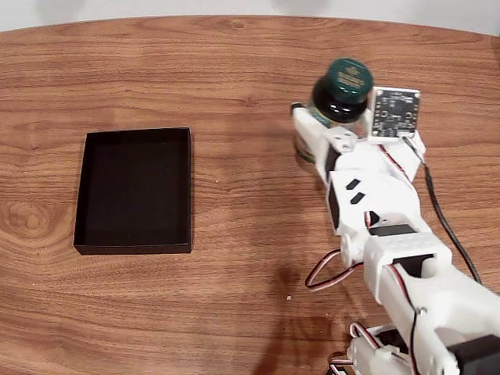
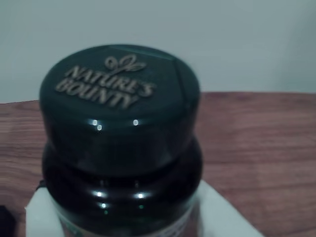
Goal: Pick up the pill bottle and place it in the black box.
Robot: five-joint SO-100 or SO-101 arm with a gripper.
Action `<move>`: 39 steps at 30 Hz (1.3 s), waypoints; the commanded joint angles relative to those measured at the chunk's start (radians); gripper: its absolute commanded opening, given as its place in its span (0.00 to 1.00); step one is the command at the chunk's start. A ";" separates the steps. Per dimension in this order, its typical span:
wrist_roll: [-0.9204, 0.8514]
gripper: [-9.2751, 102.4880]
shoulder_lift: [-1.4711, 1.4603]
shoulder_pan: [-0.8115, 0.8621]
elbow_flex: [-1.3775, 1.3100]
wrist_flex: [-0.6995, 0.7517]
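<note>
The pill bottle (image 1: pixel 344 90) has a dark green cap, dark glass and a light label, and it stands out at the right of the fixed view. My white gripper (image 1: pixel 332 121) is shut on its body just below the cap. The bottle leans a little; I cannot tell whether its base touches the table. In the wrist view the pill bottle (image 2: pixel 121 128) is very close, its cap reading "Nature's Bounty", and the gripper (image 2: pixel 123 222) has white fingers (image 2: pixel 42 215) on both sides of the glass. The black box (image 1: pixel 133 248), a shallow open tray, lies flat well to the left.
The wooden table (image 1: pixel 250 70) curves away along its far edge at the top of the fixed view. A small circuit board (image 1: pixel 394 112) sits on the wrist beside the bottle. Red and black cables (image 1: pixel 328 269) hang near the arm's base.
</note>
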 commanded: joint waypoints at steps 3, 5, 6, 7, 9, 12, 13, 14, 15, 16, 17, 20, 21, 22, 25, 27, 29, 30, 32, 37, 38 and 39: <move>0.040 0.27 0.133 -0.127 -0.014 -0.006; 0.046 0.26 0.150 -0.170 -0.005 -0.006; 0.052 0.26 0.155 -0.192 0.000 -0.006; 0.058 0.26 0.158 -0.212 0.002 -0.006; 0.069 0.26 0.166 -0.249 0.003 -0.006; 0.074 0.26 0.169 -0.293 0.000 -0.006; 0.075 0.26 0.169 -0.307 -0.002 -0.006; 0.075 0.26 0.167 -0.318 -0.002 -0.006; 0.071 0.26 0.167 -0.330 -0.003 -0.006; 0.067 0.26 0.167 -0.341 -0.005 -0.006; 0.064 0.26 0.167 -0.350 -0.006 -0.003; 0.054 0.26 0.160 -0.380 -0.025 0.006; 0.051 0.26 0.150 -0.388 -0.034 0.008; 0.049 0.26 0.135 -0.397 -0.044 0.008; 0.048 0.25 0.075 -0.419 -0.075 -0.002; 0.046 0.25 0.032 -0.431 -0.091 -0.028; 0.043 0.25 -0.003 -0.443 -0.103 -0.048; 0.043 0.25 -0.018 -0.449 -0.109 -0.057; 0.043 0.25 -0.043 -0.460 -0.121 -0.074; 0.035 0.25 -0.078 -0.486 -0.163 -0.077; 0.035 0.25 -0.089 -0.489 -0.172 -0.077; 0.037 0.25 -0.101 -0.492 -0.183 -0.078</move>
